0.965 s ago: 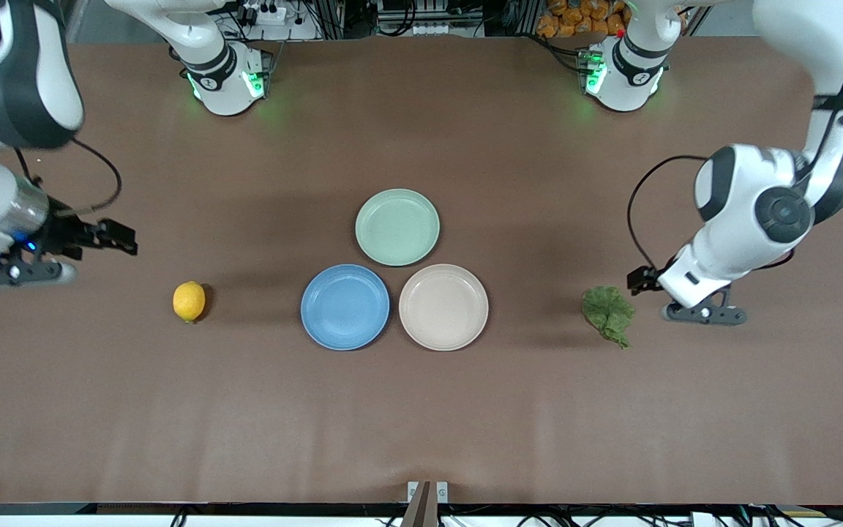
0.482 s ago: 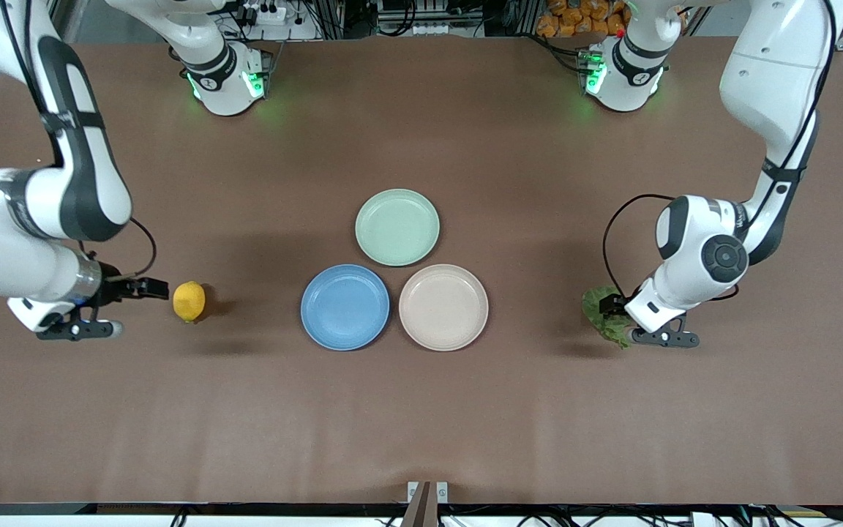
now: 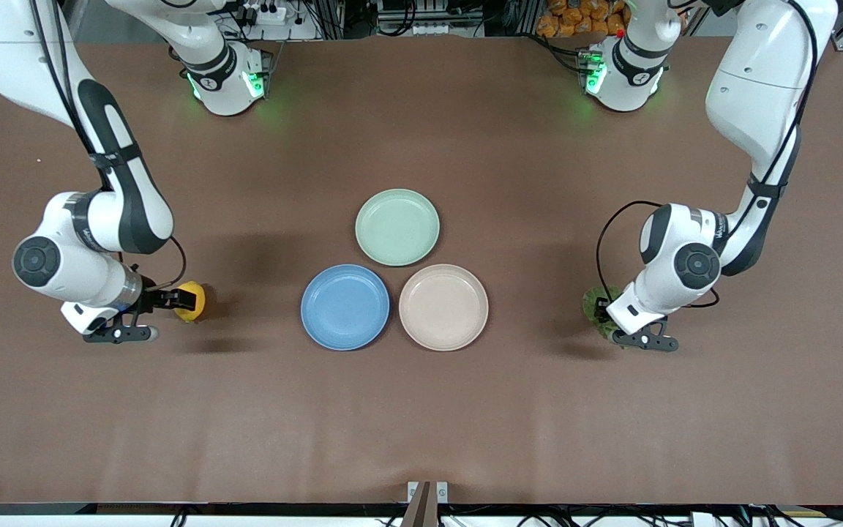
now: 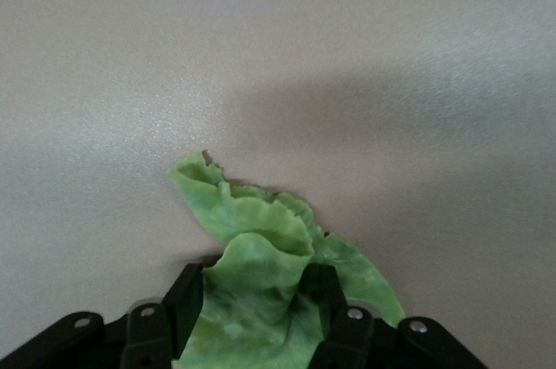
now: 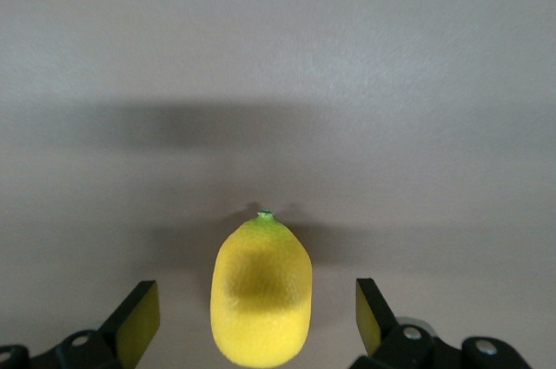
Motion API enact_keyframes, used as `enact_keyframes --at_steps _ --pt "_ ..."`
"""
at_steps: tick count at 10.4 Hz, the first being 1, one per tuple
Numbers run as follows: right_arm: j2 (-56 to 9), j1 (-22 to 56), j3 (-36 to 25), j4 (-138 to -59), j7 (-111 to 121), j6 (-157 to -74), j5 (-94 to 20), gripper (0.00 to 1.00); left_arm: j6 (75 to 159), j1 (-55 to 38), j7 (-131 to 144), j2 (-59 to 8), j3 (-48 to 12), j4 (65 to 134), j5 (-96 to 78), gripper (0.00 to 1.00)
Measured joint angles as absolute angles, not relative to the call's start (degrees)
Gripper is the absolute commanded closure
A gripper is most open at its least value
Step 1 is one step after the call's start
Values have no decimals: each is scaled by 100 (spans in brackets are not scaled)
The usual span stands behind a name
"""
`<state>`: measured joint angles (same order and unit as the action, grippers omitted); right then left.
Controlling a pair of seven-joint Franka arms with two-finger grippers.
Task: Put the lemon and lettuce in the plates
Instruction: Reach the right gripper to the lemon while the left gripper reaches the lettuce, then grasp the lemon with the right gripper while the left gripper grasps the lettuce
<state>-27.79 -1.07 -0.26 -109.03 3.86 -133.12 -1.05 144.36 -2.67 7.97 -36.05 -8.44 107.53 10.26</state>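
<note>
The yellow lemon lies on the brown table toward the right arm's end. My right gripper is coming down above it, open, one finger on each side with gaps; the right wrist view shows the lemon between the fingers. The dark green lettuce lies toward the left arm's end, mostly hidden under my left gripper. In the left wrist view the fingers press the lettuce from both sides and it bulges up between them. The blue plate and the beige plate stand side by side, bare.
A pale green plate stands just farther from the front camera than the other two plates, nearly touching them. The brown table runs wide around the plates. The arms' bases stand along the table's edge farthest from the camera.
Both arms came down and inward. The right gripper moved from beside the lemon to above it. The left gripper moved onto the lettuce and closed on it.
</note>
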Motion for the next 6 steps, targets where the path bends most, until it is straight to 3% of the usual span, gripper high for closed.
enact_keyframes --at_steps 5,6 --pt "-3131 -107 -20 -10910 386 -13417 -105 0 14385 -384 1213 -3600 -828 10585 1224 100" --pt "-3168 -107 -18 -10909 386 -13421 -105 8 14263 -393 1239 -3551 -836 10529 1224 100"
